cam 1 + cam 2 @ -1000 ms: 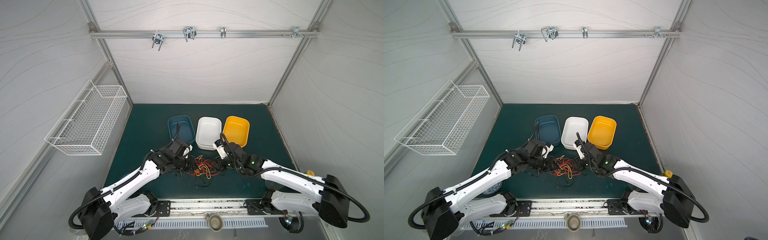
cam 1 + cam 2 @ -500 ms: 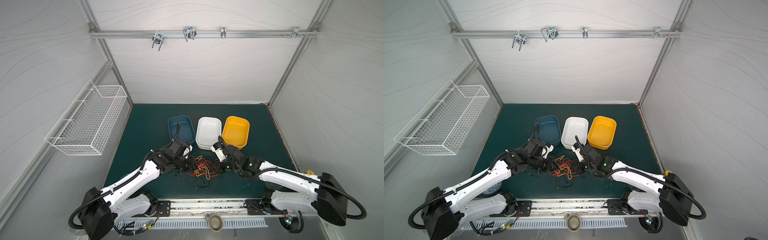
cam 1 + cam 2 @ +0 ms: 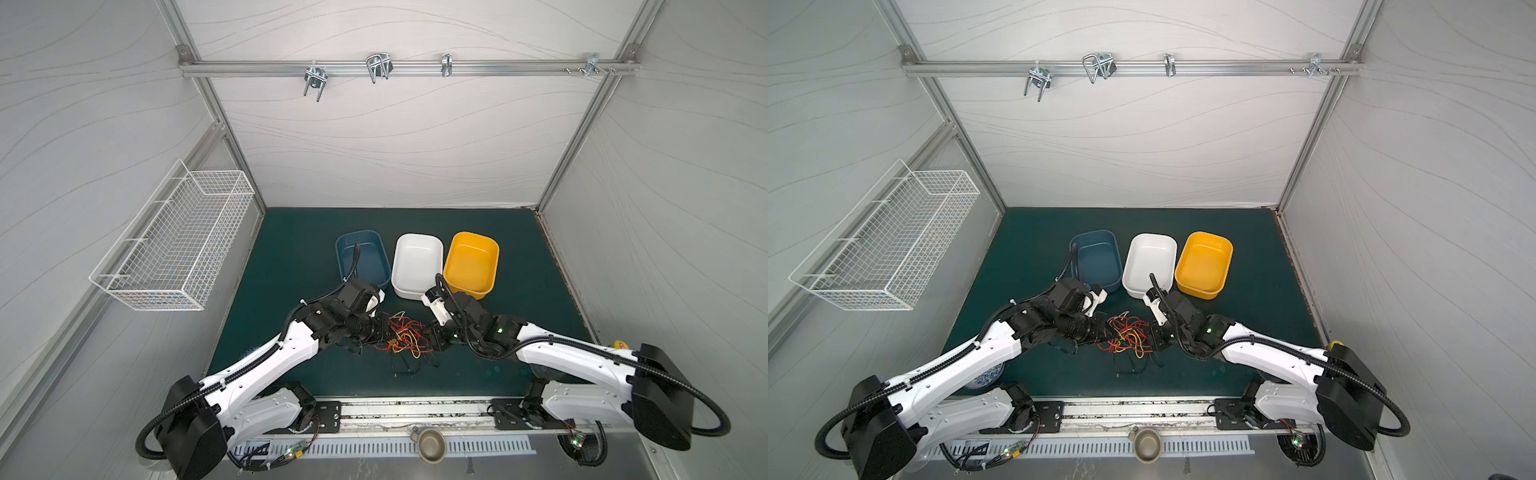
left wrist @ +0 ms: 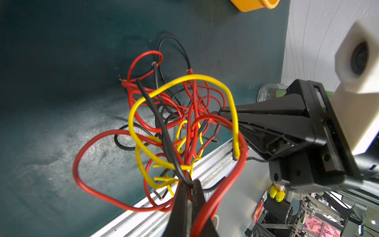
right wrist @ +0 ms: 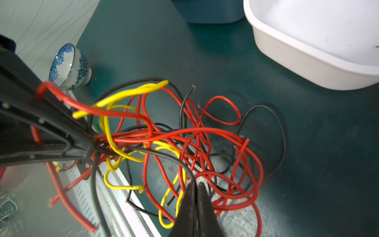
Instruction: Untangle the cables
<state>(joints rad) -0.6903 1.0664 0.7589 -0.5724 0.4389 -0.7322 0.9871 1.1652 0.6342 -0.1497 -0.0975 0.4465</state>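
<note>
Cables (image 3: 405,338) sit knotted at lower centre in both top views, between the arms. Left gripper (image 4: 189,184) pinches several of them and right gripper (image 5: 195,184) one. Best to draw apart slowly and stop if the knot tightens.

Glossy plastic-sheathed cables (image 3: 405,337) on scuffed matt mat (image 3: 291,249).

Bright, even light — soft shadows, warped edges.
</note>
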